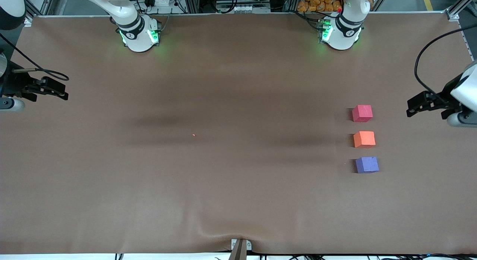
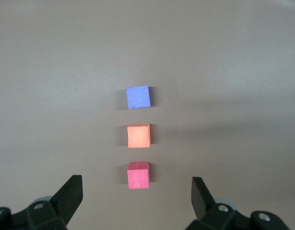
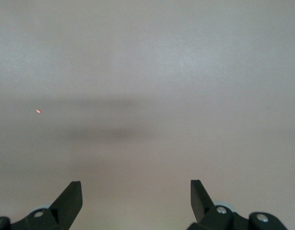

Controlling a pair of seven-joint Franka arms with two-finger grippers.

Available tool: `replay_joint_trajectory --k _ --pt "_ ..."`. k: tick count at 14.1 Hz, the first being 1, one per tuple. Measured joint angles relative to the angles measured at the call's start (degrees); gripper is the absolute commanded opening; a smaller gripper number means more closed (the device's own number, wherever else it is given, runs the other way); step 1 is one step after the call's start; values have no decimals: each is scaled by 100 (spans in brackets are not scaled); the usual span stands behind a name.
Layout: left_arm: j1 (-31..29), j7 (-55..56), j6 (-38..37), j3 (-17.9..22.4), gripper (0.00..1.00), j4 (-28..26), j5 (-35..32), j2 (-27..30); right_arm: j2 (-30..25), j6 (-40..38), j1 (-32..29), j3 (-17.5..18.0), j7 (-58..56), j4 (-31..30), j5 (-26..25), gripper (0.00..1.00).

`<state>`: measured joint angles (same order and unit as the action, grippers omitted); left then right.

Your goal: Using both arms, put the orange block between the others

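Three small cubes stand in a row toward the left arm's end of the table. The orange block (image 1: 364, 139) (image 2: 139, 136) sits in the middle, with the pinkish-red cube (image 1: 362, 113) (image 2: 138, 175) farther from the front camera and the purple cube (image 1: 367, 165) (image 2: 138, 97) nearer. My left gripper (image 1: 411, 108) (image 2: 137, 191) hangs open and empty in the air beside the row, at the table's end, touching none of them. My right gripper (image 1: 64, 91) (image 3: 136, 190) is open and empty at the right arm's end of the table, over bare cloth.
A brown cloth (image 1: 223, 159) covers the table, with a ripple at its near edge by a small bracket (image 1: 240, 246). A tiny orange speck (image 1: 193, 135) (image 3: 38, 111) lies near the middle. Both arm bases (image 1: 139, 36) (image 1: 341, 34) glow green along the edge farthest from the camera.
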<state>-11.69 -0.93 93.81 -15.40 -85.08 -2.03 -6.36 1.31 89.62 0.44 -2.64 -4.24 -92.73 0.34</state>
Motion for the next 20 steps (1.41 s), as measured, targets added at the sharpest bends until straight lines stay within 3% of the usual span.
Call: replay_joint_trajectory --k 2,6,12,15,20 --pt "194 240 -210 85 100 0 27 162 4 0 8 1 0 0 0 100" --pt "1090 589 -433 804 100 -1 34 309 8 -15 14 -2 -1 3 0 100" --pt "1191 395 -548 1394 100 -55 187 364 7 -55 14 -10 -1 34 -2 100" --pt "1575 397 -618 1764 100 -268 195 555 8 -67 15 -8 -1 34 -2 100" --pt "1764 422 -696 1802 100 -675 207 942 8 -129 14 -11 -1 33 -2 100"
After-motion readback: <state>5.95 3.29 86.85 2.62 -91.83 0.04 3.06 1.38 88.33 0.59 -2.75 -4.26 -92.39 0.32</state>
